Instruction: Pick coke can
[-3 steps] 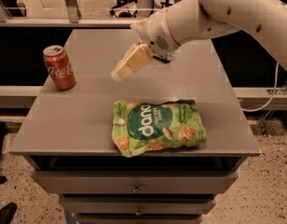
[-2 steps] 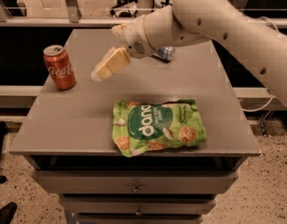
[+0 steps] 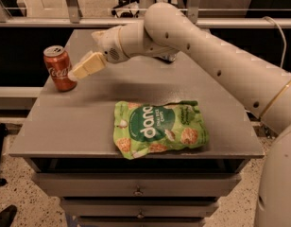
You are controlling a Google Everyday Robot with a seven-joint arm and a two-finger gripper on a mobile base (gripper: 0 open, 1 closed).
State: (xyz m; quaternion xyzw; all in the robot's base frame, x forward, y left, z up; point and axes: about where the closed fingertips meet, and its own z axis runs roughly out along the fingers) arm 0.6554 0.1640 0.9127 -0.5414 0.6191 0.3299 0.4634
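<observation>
Arm's swung over: gripper [image 3: 78,71] now right at the coke can's [image 3: 57,71] right side, vs well right of the can 1 s ago. Can hasn't budged, upright by the table's [image 3: 51,136] left edge. Nothing held yet, and the gripper's wide open, but I can't tell if it's touching. Approach looks abt done, so grasp next, I'd say.
</observation>
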